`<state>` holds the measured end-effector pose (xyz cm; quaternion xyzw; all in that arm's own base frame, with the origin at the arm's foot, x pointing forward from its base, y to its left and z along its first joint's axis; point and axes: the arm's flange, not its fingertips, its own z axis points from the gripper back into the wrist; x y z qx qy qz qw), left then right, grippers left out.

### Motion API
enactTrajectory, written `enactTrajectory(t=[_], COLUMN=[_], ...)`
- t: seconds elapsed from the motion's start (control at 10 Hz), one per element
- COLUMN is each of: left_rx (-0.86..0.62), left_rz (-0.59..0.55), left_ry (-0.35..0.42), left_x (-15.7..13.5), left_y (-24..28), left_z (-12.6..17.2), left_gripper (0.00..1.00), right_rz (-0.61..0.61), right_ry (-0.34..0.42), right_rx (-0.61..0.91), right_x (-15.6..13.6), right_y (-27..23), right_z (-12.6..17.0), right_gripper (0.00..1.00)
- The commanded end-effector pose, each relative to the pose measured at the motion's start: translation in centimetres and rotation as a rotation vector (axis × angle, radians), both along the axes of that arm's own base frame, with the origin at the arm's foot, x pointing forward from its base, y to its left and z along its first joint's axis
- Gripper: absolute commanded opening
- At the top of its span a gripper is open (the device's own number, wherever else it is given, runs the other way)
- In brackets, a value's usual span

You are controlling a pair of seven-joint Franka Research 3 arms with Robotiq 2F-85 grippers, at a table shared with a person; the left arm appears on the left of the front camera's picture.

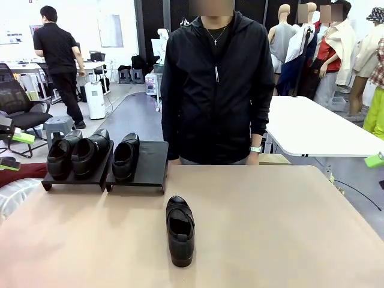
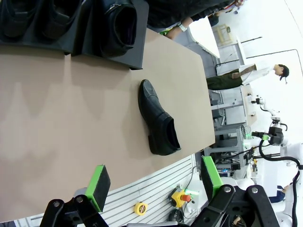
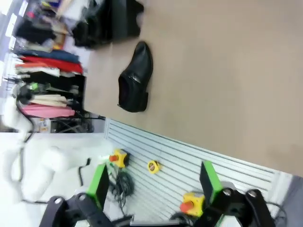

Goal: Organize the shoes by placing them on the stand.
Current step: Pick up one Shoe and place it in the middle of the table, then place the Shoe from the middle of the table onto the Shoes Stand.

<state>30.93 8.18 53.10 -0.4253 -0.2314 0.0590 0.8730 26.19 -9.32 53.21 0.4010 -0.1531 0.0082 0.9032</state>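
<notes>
Nearest the robot, 1 black loafer (image 1: 180, 230) lies alone on the tan table (image 1: 282, 228), near the middle and slightly toward 7 o'clock of the tabletop's centre, its toe pointing toward the person at 12 o'clock and its heel toward the robot's edge. In the left wrist view the same loafer (image 2: 158, 119) lies flat on its sole, well apart from everything else on the table. The left gripper (image 2: 154, 185) hangs off the table's near edge with its green-padded fingers (image 2: 98, 186) spread wide and nothing between them; the right gripper (image 3: 154, 182) is likewise spread wide and empty, off the table edge, with the loafer (image 3: 135, 78) at about 11 o'clock in its view. Farther on, at about 10 o'clock from the lone loafer, 2 black stands sit side by side and touching at the table's far left. The left stand (image 1: 75, 178) carries 2 loafers (image 1: 78, 153) next to each other, toes away from the robot. The right stand (image 1: 150, 171) carries 1 loafer (image 1: 125, 156) on its left half, with its right half bare. Beyond the table at 12 o'clock a person (image 1: 217, 84) in a black zipped jacket stands at the far edge, arms down at the sides.
</notes>
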Motion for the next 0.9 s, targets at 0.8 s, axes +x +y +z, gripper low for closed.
enactTrajectory(t=[0.8], left_rx=[-0.017], left_rz=[0.001], left_ry=[0.003], left_x=[-0.06], left_y=[-0.14], left_z=[0.24], left_gripper=[1.00], right_rz=[0.055], right_ry=[-0.016], right_rx=[0.010], right_x=[-0.43], right_y=[-0.08], right_z=[0.60], right_gripper=[1.00])
